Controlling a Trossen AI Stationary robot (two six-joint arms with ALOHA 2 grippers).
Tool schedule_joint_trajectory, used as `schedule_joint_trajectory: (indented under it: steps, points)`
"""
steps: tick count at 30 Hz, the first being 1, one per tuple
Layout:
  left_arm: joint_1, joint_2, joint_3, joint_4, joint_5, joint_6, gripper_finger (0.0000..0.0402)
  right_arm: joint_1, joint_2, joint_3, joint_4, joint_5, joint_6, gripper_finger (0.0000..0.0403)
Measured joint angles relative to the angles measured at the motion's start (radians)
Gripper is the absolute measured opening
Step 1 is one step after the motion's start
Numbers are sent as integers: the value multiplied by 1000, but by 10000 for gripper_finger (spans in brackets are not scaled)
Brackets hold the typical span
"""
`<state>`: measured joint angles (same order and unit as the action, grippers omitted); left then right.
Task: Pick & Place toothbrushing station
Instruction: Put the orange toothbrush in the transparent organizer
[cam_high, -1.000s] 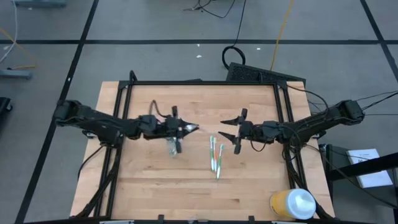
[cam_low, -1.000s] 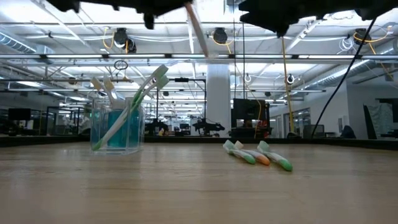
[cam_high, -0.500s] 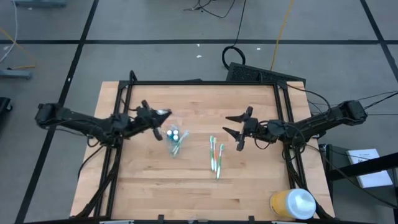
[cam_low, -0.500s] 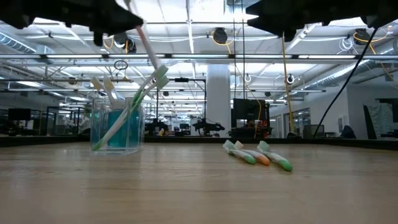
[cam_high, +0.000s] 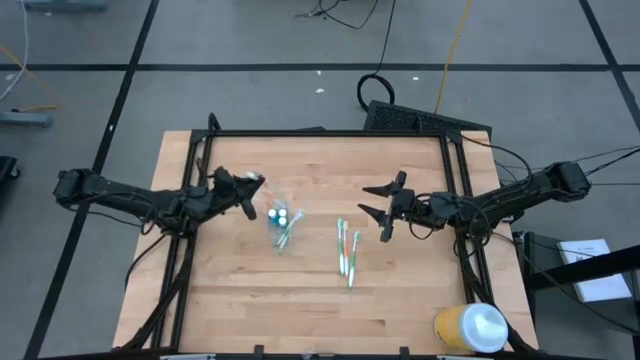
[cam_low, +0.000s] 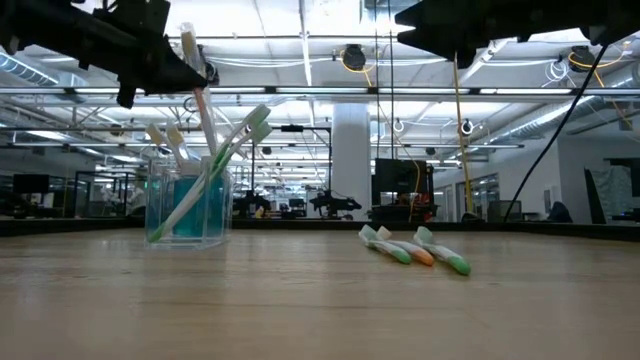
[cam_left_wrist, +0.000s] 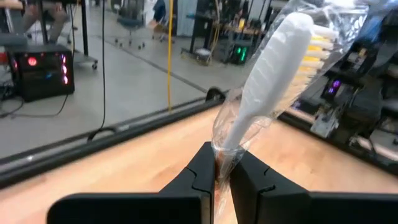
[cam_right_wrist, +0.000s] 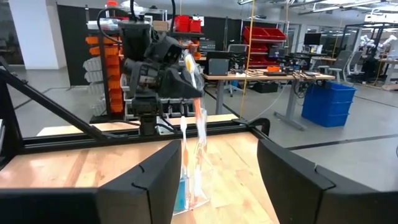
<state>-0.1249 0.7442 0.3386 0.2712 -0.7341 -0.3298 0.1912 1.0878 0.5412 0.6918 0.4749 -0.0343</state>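
Since the earlier frame the left gripper has drawn back from over the cup toward its own side, jaws pinched tight on a wrapped white brush. To seat it, the brush should hang upright over the cup's mouth before lowering. Right gripper waits with fingers apart, holding nothing, beside three brushes lying mid-table. The left wrist view shows the wrapper and yellow bristles; the low view shows the brush's tilt above the cup.
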Motion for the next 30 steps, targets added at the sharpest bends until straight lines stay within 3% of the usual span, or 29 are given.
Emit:
schedule_joint_trajectory:
  steps: [8, 19, 30]
  points:
    - [0, 53, -8, -7, 1, -70, 23, 0, 0, 0, -1, 0, 7, 203]
    - [0, 175, -124, 218, 2, -153, 23, 0, 0, 1, -4, 0, 16, 200]
    - [0, 280, -151, 296, 1, -200, 23, -2, 0, 1, -4, 0, 16, 197]
